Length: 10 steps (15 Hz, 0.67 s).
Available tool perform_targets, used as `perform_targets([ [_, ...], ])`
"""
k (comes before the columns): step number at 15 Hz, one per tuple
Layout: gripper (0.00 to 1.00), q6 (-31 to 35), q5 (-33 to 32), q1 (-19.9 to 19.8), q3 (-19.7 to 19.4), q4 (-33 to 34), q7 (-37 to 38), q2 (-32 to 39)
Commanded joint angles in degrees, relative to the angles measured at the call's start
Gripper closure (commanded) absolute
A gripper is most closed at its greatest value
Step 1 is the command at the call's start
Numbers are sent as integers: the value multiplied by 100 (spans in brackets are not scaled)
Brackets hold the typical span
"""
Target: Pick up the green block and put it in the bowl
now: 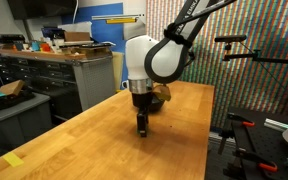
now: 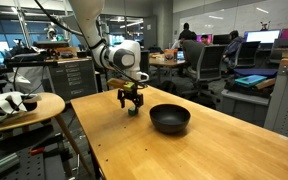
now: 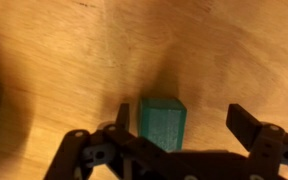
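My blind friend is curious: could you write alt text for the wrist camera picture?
A small green block sits on a wooden table between the open fingers of the robot's claw, closer to one finger than the other.

- We're seeing the arm (image 1: 139, 55) wearing smooth white rounded shells in both exterior views, approx. cylinder-shaped segs.
- We're noticing a broad black band (image 1: 164, 62) ringing the big white joint; dark seams are showing btw segs.
- We're seeing the upper links reading dark vs. the bg in an exterior view; can't tell cable from link.
- We're seeing the gripper (image 3: 181, 118) looking matte black mostly, with light grey round pins.
- We're noting its fingers (image 3: 246, 125) showing flat, angular tips in the wrist view.
- We're spotting black linkage bars (image 3: 84, 152) w/ round pivot pins.
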Motion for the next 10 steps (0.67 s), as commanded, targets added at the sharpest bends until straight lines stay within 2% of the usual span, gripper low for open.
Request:
perform_targets([
  [1, 28, -90, 30, 83, -34, 422, -7, 286],
  [8, 82, -43, -74, 99, -153, 328, 22, 129],
  [10, 80, -14, -98, 102, -175, 260, 35, 39],
])
